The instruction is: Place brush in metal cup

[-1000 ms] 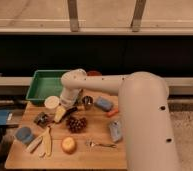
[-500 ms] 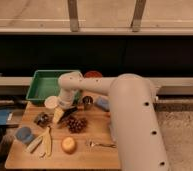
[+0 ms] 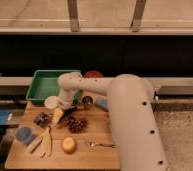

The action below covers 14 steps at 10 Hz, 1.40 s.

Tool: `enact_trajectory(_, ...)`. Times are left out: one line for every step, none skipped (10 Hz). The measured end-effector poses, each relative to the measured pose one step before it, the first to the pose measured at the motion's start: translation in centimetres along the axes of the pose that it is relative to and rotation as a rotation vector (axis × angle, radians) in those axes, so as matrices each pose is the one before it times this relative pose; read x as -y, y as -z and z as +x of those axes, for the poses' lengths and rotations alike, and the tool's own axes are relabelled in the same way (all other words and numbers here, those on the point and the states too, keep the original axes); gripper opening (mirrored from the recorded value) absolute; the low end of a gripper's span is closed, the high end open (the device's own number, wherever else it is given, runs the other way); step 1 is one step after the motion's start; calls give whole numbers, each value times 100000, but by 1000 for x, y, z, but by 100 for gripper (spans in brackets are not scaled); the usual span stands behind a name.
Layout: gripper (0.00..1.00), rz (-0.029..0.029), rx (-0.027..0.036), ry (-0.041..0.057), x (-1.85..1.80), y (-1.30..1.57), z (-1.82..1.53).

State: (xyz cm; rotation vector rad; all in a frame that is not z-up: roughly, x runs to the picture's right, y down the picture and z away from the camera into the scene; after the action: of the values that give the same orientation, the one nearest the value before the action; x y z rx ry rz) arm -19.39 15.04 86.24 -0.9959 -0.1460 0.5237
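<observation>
My gripper [image 3: 58, 115] hangs over the left part of the wooden board, just to the right of the white cup [image 3: 51, 102]. A slim dark shape that looks like the brush [image 3: 70, 114] runs slantwise from the gripper towards the right. I cannot tell whether the gripper holds it or it lies on the board. The metal cup [image 3: 88, 102] stands upright to the right of the gripper, about a hand's width away, with its dark inside showing.
A green tray [image 3: 50, 85] and an orange bowl [image 3: 93, 75] stand behind. On the board [image 3: 90, 157] are a dark cluster [image 3: 78, 124], a black block [image 3: 41, 119], a blue cup [image 3: 24, 134], cream wooden utensils [image 3: 43, 145], a yellow fruit [image 3: 68, 144], a fork [image 3: 101, 144] and a blue object [image 3: 102, 103].
The arm's big link has swung left and nearer to the camera. The gripper has stayed by the white cup and shifted slightly down.
</observation>
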Motion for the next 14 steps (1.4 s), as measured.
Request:
enact_trajectory(73, -425, -362, -384, -141, -159, 118)
enact_trajectory(63, -151, -88, 26, -61, -16, -31)
enact_trajectory(60, 58, -168, -44, 35, 139, 70)
enact_trajectory(59, 45, -35, -63, 42, 114, 60)
enact_trajectory(53, -75, -397, -319, 47, 190, 257)
enact_trajectory(43, 70, 216, 172, -61, 28, -142)
enact_trajectory(38, -255, -329, -35, -94, -136, 75)
enact_trajectory(27, -1397, -1561, -1231, -366, -548, 469)
enact_trajectory(24, -64, -126, 303, -141, 54, -173)
enact_trajectory(25, -256, 6, -19, -90, 2, -32)
enact_trajectory(31, 120, 28, 97, 1, 78, -34)
enact_trajectory(43, 87, -161, 18, 19, 127, 38)
enact_trajectory(51, 68, -149, 43, 18, 123, 42)
enact_trajectory(61, 63, 6, -3, 42, 147, 26)
